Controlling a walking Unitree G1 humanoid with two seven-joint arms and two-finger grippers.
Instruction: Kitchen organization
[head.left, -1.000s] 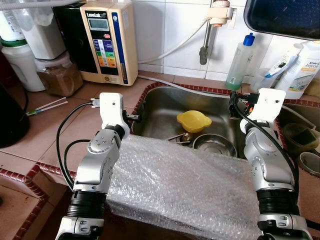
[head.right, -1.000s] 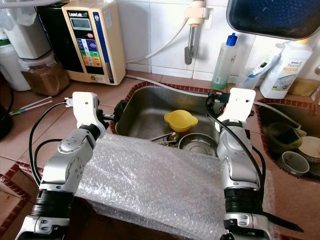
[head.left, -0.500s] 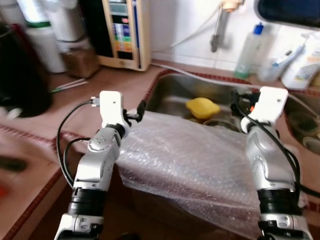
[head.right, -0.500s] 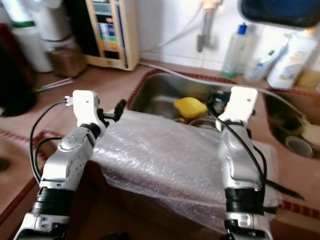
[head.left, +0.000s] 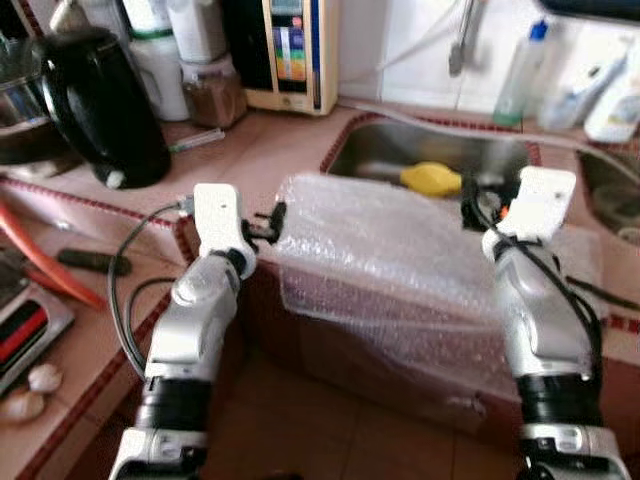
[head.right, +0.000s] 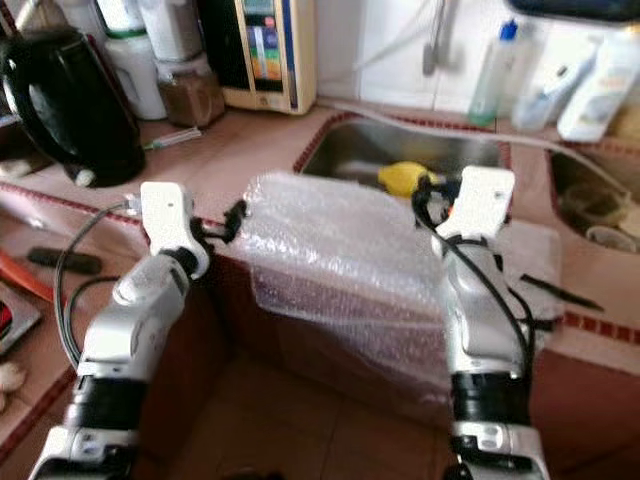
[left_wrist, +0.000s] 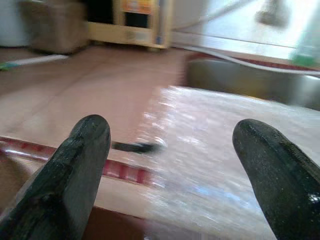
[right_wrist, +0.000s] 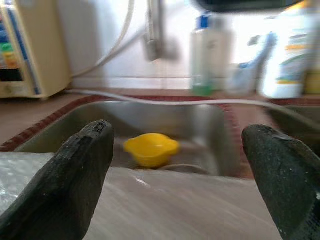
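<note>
Pulled back from the sink (head.left: 440, 150) — bubble wrap (head.left: 390, 270) between left gripper (head.left: 268, 222) and right gripper (head.right: 432, 200), both spread wide.

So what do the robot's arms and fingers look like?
Both arms are shiny silver with rounded joints and a ribbed black band lower down. Each wrist ends in a flat white block, where black cables loop out and run along the arm. The left gripper and right gripper each have two long, thick black fingers with rounded tips and a slightly grainy surface.
</note>
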